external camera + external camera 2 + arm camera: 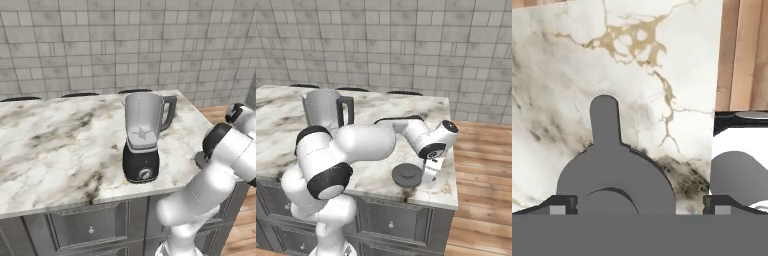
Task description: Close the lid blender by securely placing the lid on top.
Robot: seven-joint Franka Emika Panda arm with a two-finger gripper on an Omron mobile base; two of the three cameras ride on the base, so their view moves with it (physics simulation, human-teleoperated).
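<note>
The blender (143,145) stands near the counter's front edge with its black base, silver dial and grey jar, and the jar's top is uncovered. Its jar and handle (326,112) rise behind my arm. The lid (407,174), a dark grey disc with a raised centre knob, lies flat on the counter near the right corner, well to the right of the blender. My gripper (425,175) hangs low just over the lid (617,180), open, with one fingertip (562,205) at the lid's left edge and the other well off to its right. A narrow tab sticks out from the lid's right side.
The marble counter (50,145) ends close to the right of the lid, with wooden floor (481,150) beyond the edge. Dark stool tops (80,94) line the counter's far side below a tiled wall. My own arm (220,165) blocks most of the lid in the left base view.
</note>
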